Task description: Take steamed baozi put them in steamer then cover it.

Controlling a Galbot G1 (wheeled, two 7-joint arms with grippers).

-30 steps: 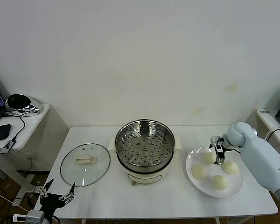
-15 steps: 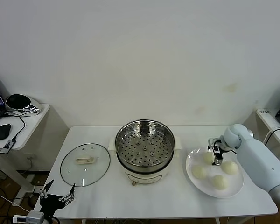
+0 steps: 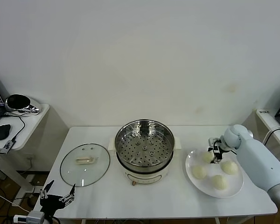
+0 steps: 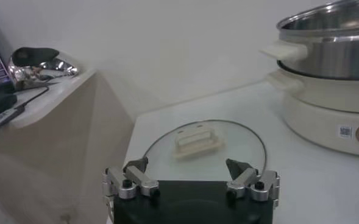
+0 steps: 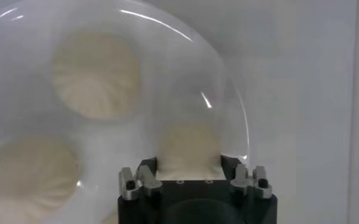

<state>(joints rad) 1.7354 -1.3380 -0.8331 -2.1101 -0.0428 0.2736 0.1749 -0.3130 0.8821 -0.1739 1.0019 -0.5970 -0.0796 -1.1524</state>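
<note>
Shiny steel showed inside the steamer, and its holey tray had nothing on it, so no bun was in yet. All four baozi sat on the white plate to the steamer's right. The right gripper was down on the back bun, its fingers closing toward its sides. The cover lay flat on the table to the steamer's left, its handle up and running left to right. The left gripper hung low by the table's front edge, fingers wide apart, holding nothing. I thought nearly everything was left to do.
</note>
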